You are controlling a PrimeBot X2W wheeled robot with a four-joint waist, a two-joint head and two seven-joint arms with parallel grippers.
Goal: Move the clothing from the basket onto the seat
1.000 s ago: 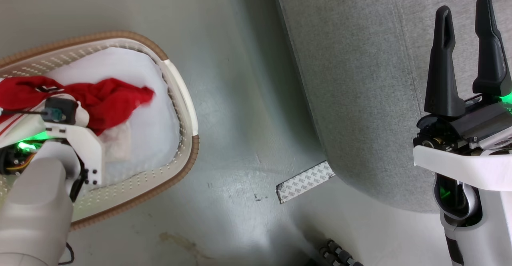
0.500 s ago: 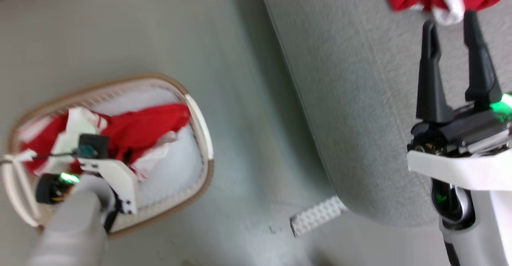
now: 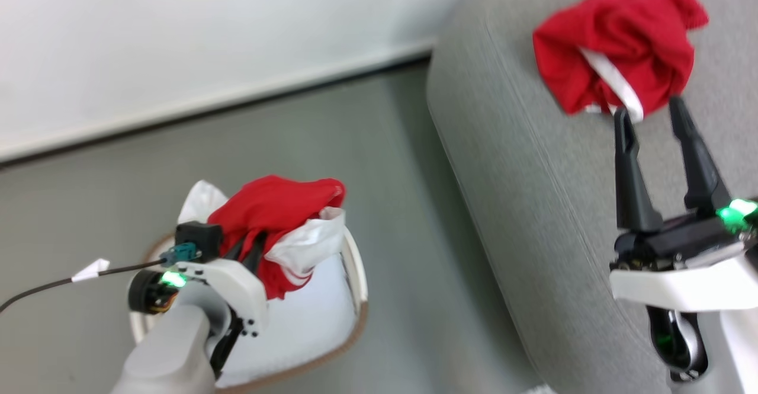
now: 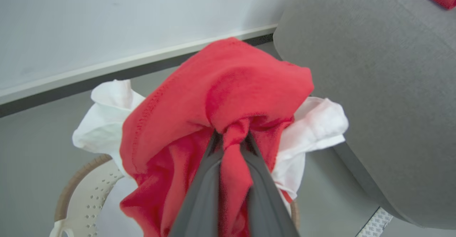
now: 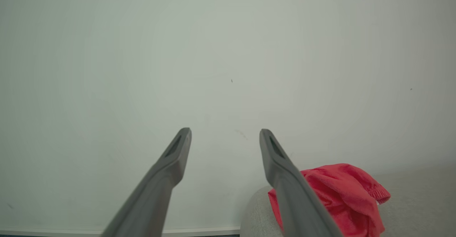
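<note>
My left gripper [image 3: 249,250] is shut on a bunch of red clothing [image 3: 278,213] with white parts, holding it up above the basket [image 3: 357,275]. In the left wrist view the two dark fingers [image 4: 199,194] pinch a red fold [image 4: 228,87] between them, and the cream basket [image 4: 82,194] lies below. A second piece of red clothing [image 3: 616,56] with a white band lies crumpled on the grey seat [image 3: 521,204]. My right gripper [image 3: 647,108] stands open just in front of that piece, nothing between its fingers [image 5: 171,162].
A white wall and its skirting board [image 3: 237,95] run behind the basket. A strip of grey floor [image 3: 402,234] separates the basket from the seat's rounded edge. The wall takes up most of the right wrist view, with the red piece [image 5: 338,194] on the seat [image 5: 420,201] at the lower right.
The head camera has tilted up, bringing the wall and more of the seat into view. My left gripper has risen with the red clothing, lifting it out of the basket. The right gripper stays open.
</note>
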